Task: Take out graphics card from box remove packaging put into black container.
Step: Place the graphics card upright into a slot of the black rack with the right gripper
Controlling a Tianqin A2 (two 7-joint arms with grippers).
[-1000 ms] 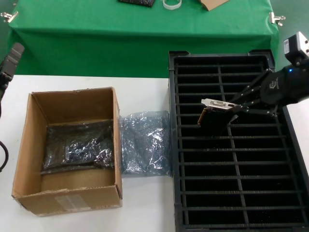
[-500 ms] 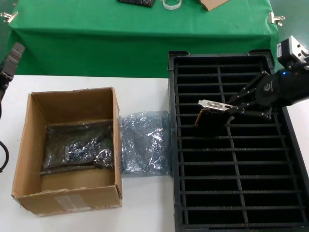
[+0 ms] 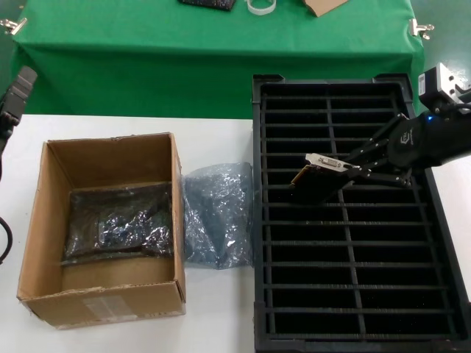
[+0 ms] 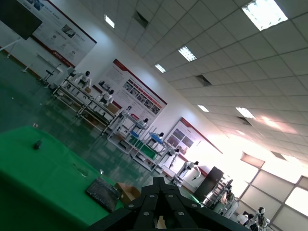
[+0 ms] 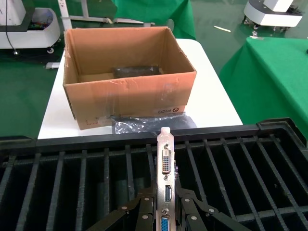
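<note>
Right claw (image 3: 352, 170) clamps the graphics card (image 3: 321, 175) over the black container (image 3: 441, 294); best square it to a slot, then lower.

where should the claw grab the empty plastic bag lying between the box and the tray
Come straight down from above and pinch a raised wrinkle near the middle of the plastic bag. It lies crumpled on the table, squeezed between the cardboard box and black tray, so its sides are blocked, and its folds probably give something to pinch.
</note>
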